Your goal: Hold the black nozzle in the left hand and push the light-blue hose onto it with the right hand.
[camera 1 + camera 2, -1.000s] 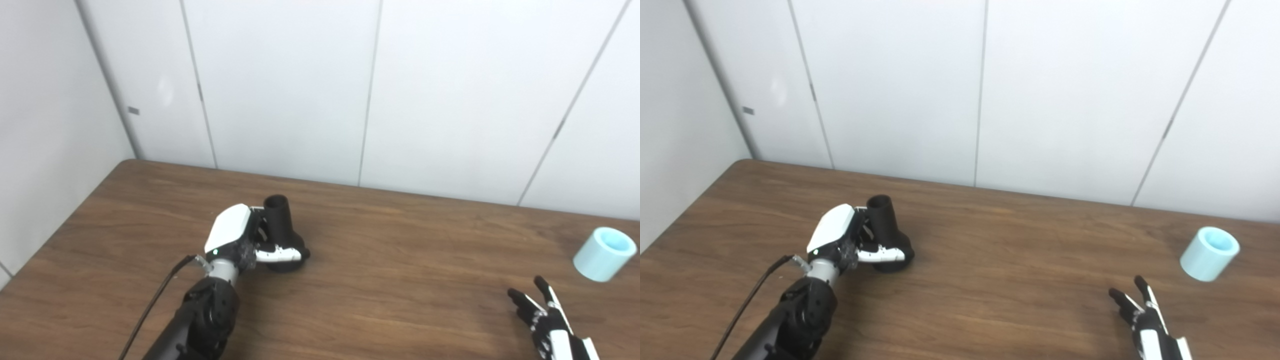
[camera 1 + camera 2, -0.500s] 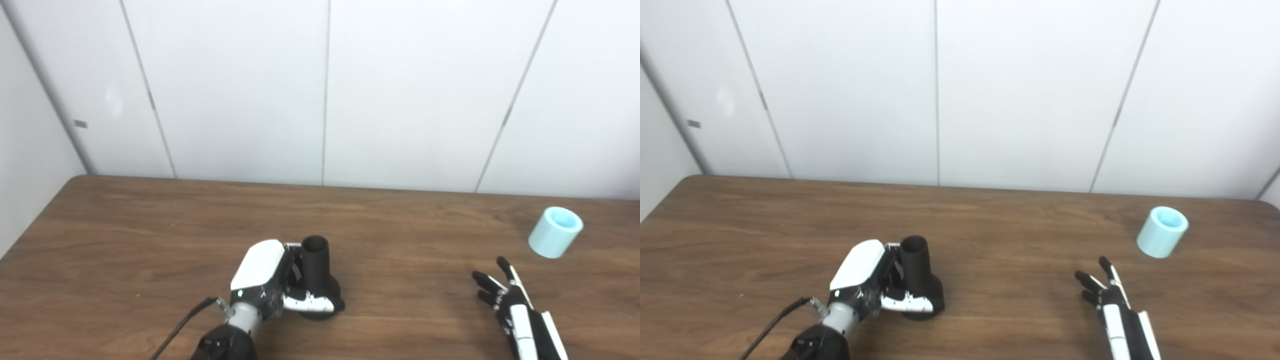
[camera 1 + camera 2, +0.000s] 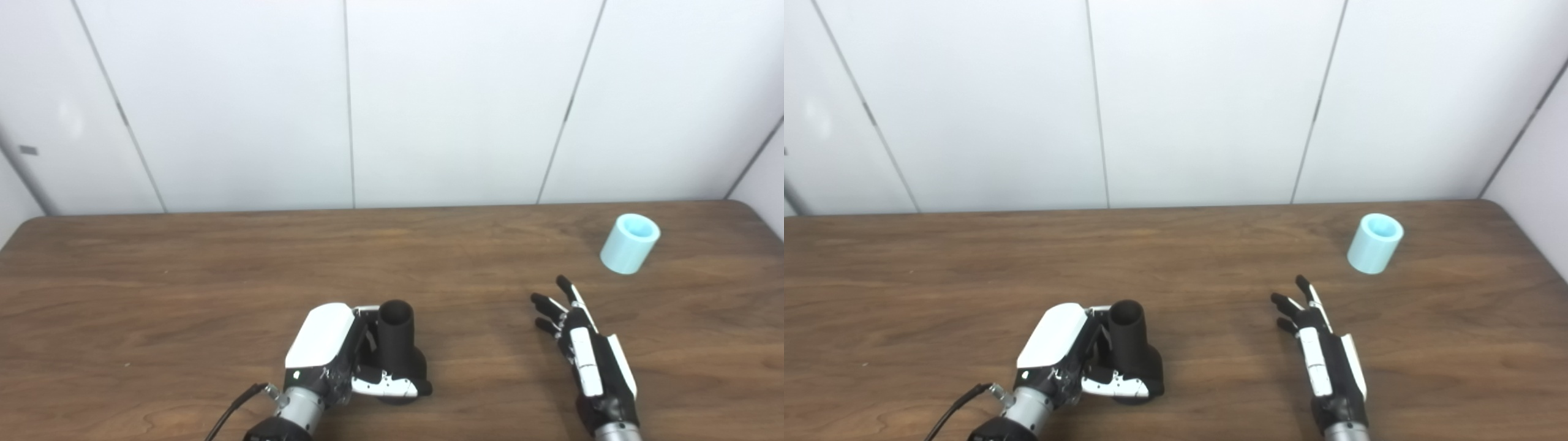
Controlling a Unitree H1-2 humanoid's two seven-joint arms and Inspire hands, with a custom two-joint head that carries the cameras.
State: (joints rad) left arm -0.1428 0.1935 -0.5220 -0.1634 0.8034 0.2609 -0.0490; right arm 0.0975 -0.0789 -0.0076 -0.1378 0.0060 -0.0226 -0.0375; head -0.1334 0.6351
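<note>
- Black nozzle [image 3: 397, 346] stands upright on the table [image 3: 153, 275], wide base down and open mouth up, at about 6 o'clock from the table's middle, near the front edge.
- Left hand [image 3: 334, 352] sits at the nozzle's 9 o'clock, white back facing up; its fingers [image 3: 392, 387] curl round behind the nozzle's neck and the thumb lies across the front of its base, so the hand is clamped on the nozzle.
- A dark cable [image 3: 236, 407] trails from the left wrist toward 7 o'clock, off the lower edge.
- Hose [image 3: 629, 243], a short light-blue tube, lies tilted on the table at about 2 o'clock from the nozzle, close to the far right corner, its open end pointing up and away.
- Right hand [image 3: 588, 349] hovers on edge, palm facing left, at the nozzle's 3 o'clock, fingers [image 3: 554, 300] straight, spread apart and pointing toward 11 o'clock; it holds nothing.
- The hose lies at about 1 o'clock from the right hand, well apart from its fingertips.
- White wall panels [image 3: 453, 98] rise behind the table's far edge.
</note>
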